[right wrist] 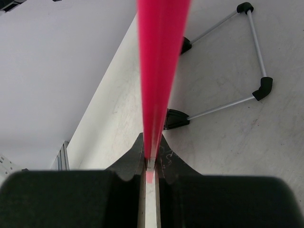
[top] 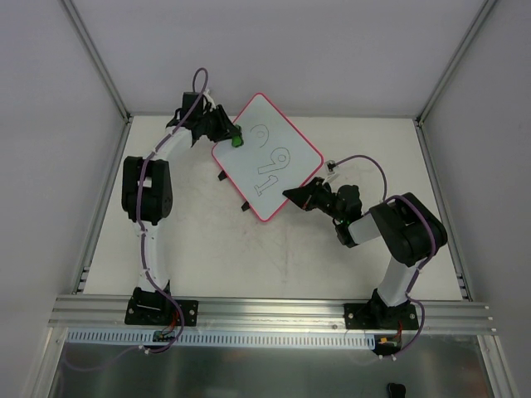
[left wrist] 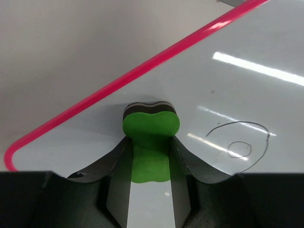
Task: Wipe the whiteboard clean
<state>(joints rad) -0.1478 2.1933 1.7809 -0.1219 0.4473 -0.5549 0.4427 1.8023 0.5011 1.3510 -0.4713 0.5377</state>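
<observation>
While the left tool (left wrist: 149,142) was pressed together on a green eraser (left wrist: 151,128), its two dark fingers pinched the block's narrow waist from either side, and the eraser's dark underside lay against the whiteboard (top: 286,137) just inside one rounded corner. Seen from the overhead camera, the board sat turned like a diamond near the middle of the bench (top: 207,249), toward its far side, with the left arm reaching in to the upper left edge and the right arm reaching in to the lower right edge. The right tool (right wrist: 151,159) was closed on the board's pink rim (right wrist: 159,71), which ran edge-on straight up the middle of that wrist's view, gripped thinly between the fingers. Black handwriting (top: 270,162) covered the centre of the white face, three large figures in a slanting row, and the nearest looped stroke showed in the left wrist view a little apart from the eraser, to its right. Two black clips (right wrist: 176,118) sat against the rim on one side, and from them thin metal rods with black corner joints, a wire stand (right wrist: 259,88), spread out over the scuffed bench. The board was lifted off the bench. Strip lights reflected as bright bars on the glossy face near the writing.
</observation>
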